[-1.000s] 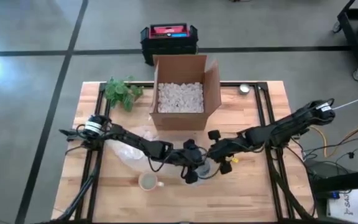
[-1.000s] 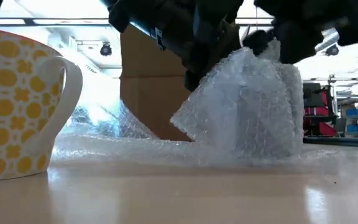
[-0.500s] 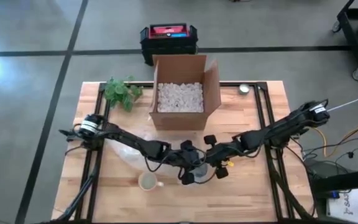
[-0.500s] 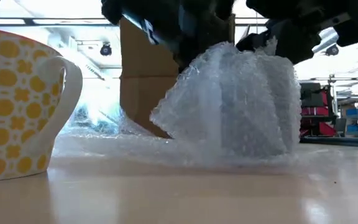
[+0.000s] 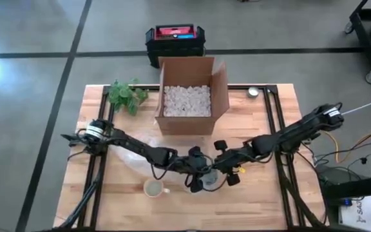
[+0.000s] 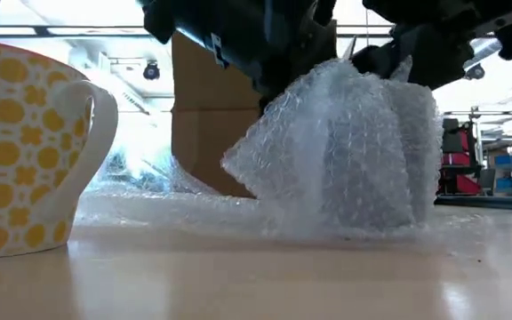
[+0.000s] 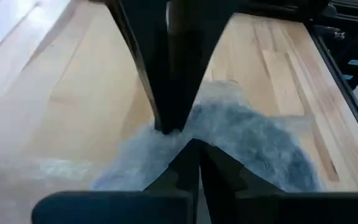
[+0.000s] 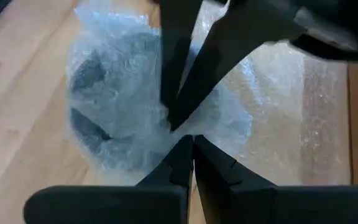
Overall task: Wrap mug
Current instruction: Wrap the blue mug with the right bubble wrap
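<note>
Both grippers, left gripper [image 5: 199, 175] and right gripper [image 5: 221, 169], are clamping their jaws on bubble wrap [image 6: 345, 151] gathered over a mug at the surface's 6 o'clock, midway through wrapping; next comes tucking the loose wrap

Wooden table [image 5: 263, 200] carried cardboard box [image 5: 192, 96] at back edge, plant [image 5: 126, 95] back-left, yellow-patterned mug [image 5: 153, 188] front, bubble-wrapped bundle [image 5: 210, 175] centre.

No legible text or labels except large letters, about "SAJ", on the white item at the lower right.

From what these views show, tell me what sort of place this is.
Probably a robotics lab or workshop set up for packing: a wooden worktable on a concrete floor with dark floor lines, a cardboard box of packing peanuts, and bubble wrap.
</note>
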